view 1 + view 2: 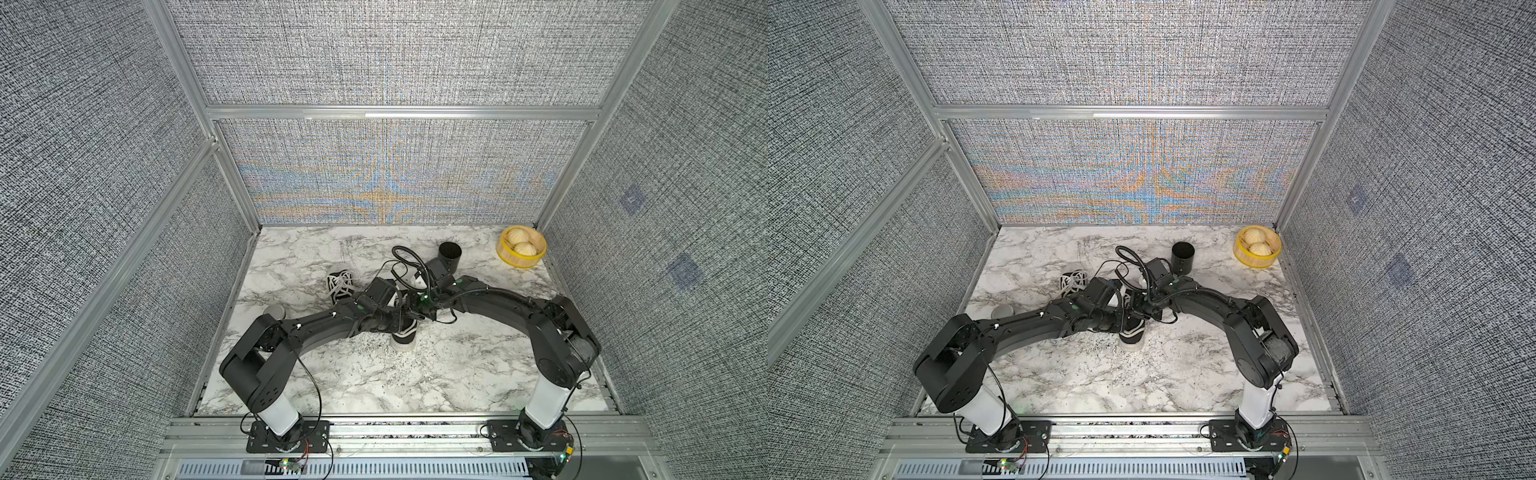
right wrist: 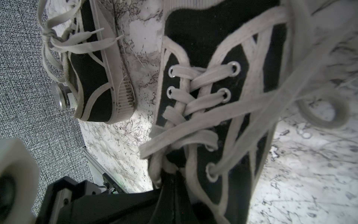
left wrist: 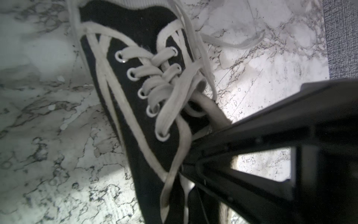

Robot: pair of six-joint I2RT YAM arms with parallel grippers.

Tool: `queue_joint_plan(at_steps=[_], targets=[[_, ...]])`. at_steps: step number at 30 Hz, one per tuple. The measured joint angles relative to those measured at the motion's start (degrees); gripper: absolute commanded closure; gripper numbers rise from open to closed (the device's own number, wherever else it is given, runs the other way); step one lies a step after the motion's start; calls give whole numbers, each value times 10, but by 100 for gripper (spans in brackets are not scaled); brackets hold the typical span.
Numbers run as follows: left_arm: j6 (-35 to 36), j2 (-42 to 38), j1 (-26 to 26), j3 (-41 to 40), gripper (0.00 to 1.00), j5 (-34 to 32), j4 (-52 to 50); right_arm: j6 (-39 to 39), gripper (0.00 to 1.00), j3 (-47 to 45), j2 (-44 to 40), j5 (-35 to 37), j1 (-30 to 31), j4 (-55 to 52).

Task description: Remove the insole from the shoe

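Note:
A black canvas shoe (image 1: 404, 337) with a white sole and white laces stands at the table's middle, and both arms meet over its opening. It fills the left wrist view (image 3: 131, 93) and the right wrist view (image 2: 203, 48). My left gripper (image 3: 193, 205) is shut at the collar beside the laces, and something thin is most likely pinched between its fingers. My right gripper (image 2: 174, 195) reaches in at the tongue. Its dark fingers lie close together and their gap cannot be made out. Its frame crosses the left wrist view (image 3: 271, 139). The insole is hidden inside the shoe.
A second black shoe (image 1: 340, 284) lies behind to the left, with a metal-lidded jar (image 1: 274, 311) near the left wall. A black cup (image 1: 451, 255) stands at the back. A yellow basket (image 1: 536, 257) with buns sits in the back right corner.

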Motion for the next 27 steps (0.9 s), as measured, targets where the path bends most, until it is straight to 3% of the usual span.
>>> queue_joint_plan(at_steps=[5,8,12,17,22,27], targets=[[-64,23,3,11,99,31,12,-25,43,-28,-95,33,-3,30],[-103,29,3,6,99,46,28,-45,35,-90,-172,48,-1,69],[-148,30,6,-1,99,63,47,-61,34,-227,-278,111,18,137],[-193,30,6,-2,99,76,66,-115,34,-436,-396,211,93,264],[-224,27,8,-4,99,82,83,-204,30,-533,-414,306,163,400],[-249,27,10,-8,99,89,92,-250,24,-536,-333,347,178,492]])
